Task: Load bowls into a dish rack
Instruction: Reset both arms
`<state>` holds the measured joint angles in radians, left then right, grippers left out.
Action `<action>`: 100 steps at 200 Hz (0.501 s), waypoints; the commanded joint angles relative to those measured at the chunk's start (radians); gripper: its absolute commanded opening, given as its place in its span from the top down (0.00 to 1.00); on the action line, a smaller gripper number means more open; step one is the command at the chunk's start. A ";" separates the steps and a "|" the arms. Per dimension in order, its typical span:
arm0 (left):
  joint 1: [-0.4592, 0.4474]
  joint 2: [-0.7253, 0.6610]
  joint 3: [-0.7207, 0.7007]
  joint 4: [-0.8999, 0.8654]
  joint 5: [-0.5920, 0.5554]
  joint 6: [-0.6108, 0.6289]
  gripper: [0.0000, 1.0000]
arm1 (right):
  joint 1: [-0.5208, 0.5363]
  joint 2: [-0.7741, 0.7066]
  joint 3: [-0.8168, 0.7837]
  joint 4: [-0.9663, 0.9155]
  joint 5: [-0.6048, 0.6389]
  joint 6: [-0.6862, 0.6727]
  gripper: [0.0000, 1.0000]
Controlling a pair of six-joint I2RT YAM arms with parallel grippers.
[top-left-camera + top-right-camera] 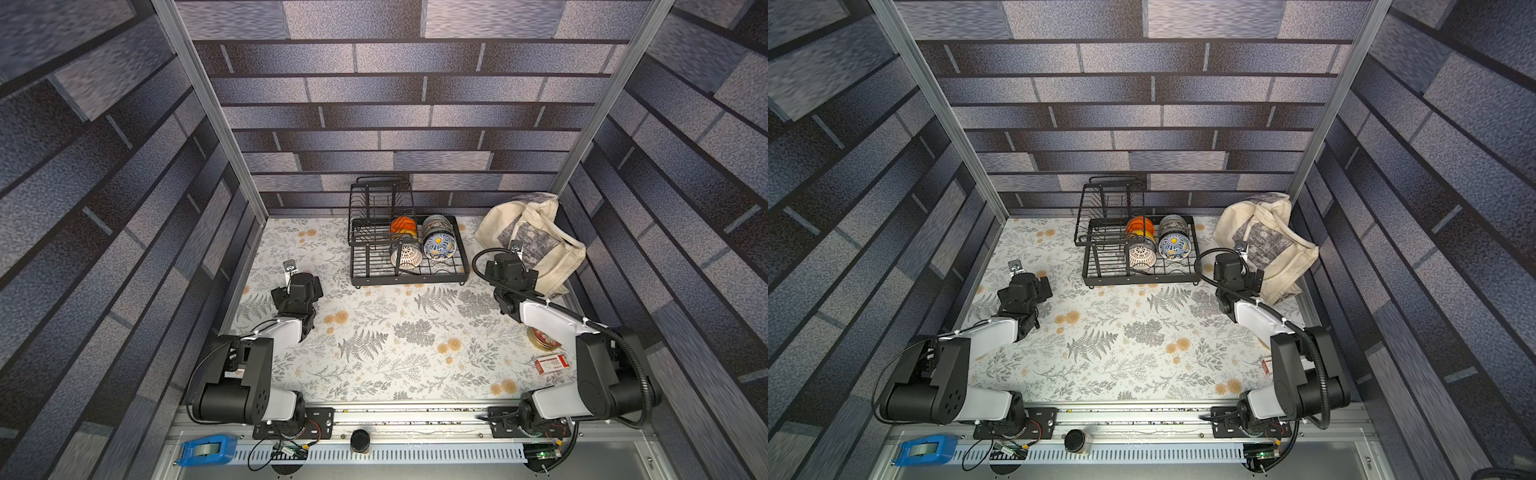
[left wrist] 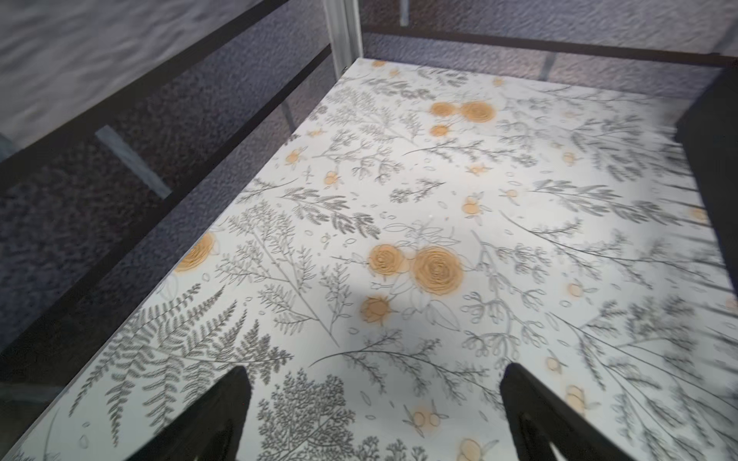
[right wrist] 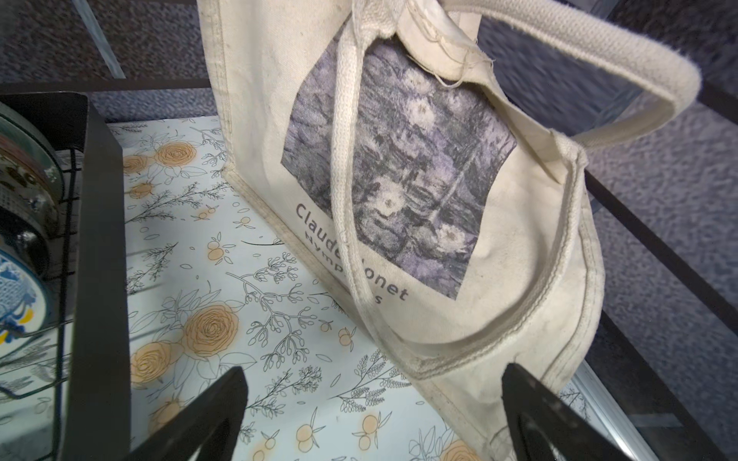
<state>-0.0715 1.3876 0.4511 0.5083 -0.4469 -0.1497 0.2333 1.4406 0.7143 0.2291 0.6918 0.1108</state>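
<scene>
Tote bag (image 3: 399, 159) ahead of right pincer (image 3: 374, 369), tabletop (image 1: 395, 332) open

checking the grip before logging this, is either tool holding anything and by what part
Nothing is held. The left tool is open over the table; the right tool is open before the tote bag, not gripping it.
</scene>
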 commanded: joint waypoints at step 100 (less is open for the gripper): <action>0.106 0.152 -0.038 0.319 0.224 0.058 0.00 | -0.001 0.019 -0.452 0.846 0.027 -0.151 0.00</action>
<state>0.0338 1.5467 0.3809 0.8230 -0.2623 -0.1184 0.2333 1.4292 0.3397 0.7715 0.7094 -0.0250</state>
